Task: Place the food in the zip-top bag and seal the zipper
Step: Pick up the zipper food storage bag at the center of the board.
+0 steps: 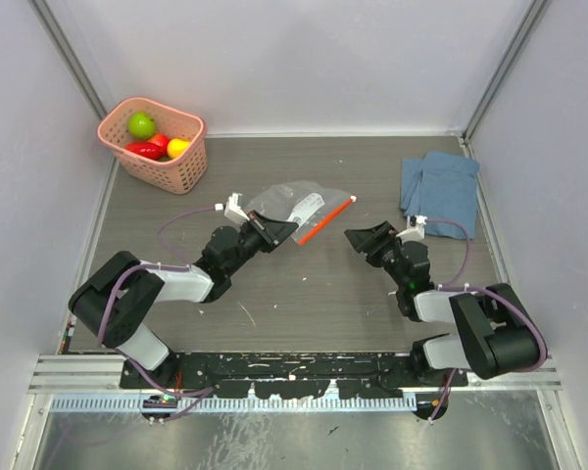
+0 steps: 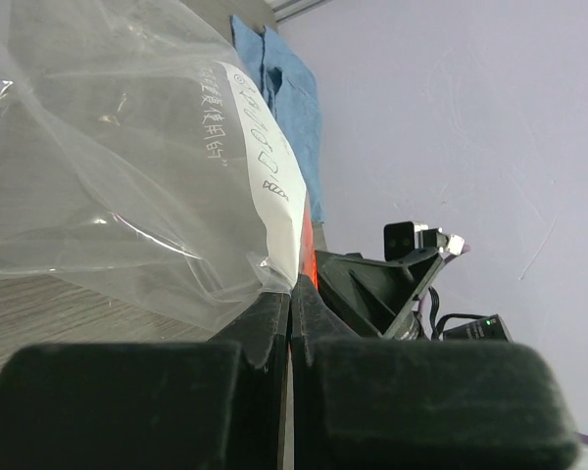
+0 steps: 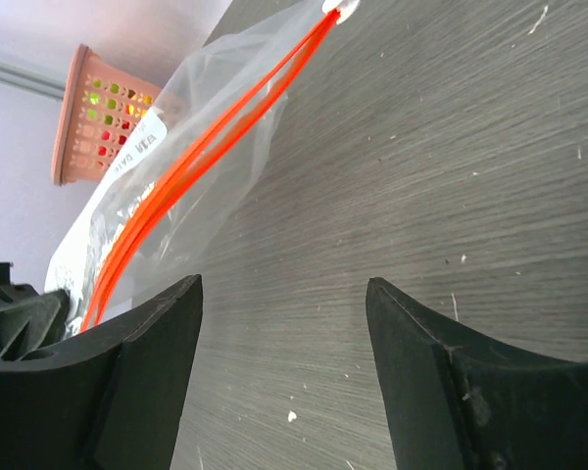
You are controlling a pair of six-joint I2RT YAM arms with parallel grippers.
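The left gripper point(image 1: 267, 231) clamps the zip-top bag point(image 1: 292, 204) at mid-table, the food point(image 1: 155, 137) lies in the basket point(image 1: 176, 172), so bag opening seems in hand; next the right gripper point(image 1: 370, 238), its fingers apart, should pinch the zipper point(image 1: 327, 219) lip.

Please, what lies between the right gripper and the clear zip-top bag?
Only bare grey tabletop separates the right gripper from the clear bag, per top view.

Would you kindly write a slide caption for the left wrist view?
Left end effector shut on the edge of the zip-top bag, by the zipper; blue cloth behind.
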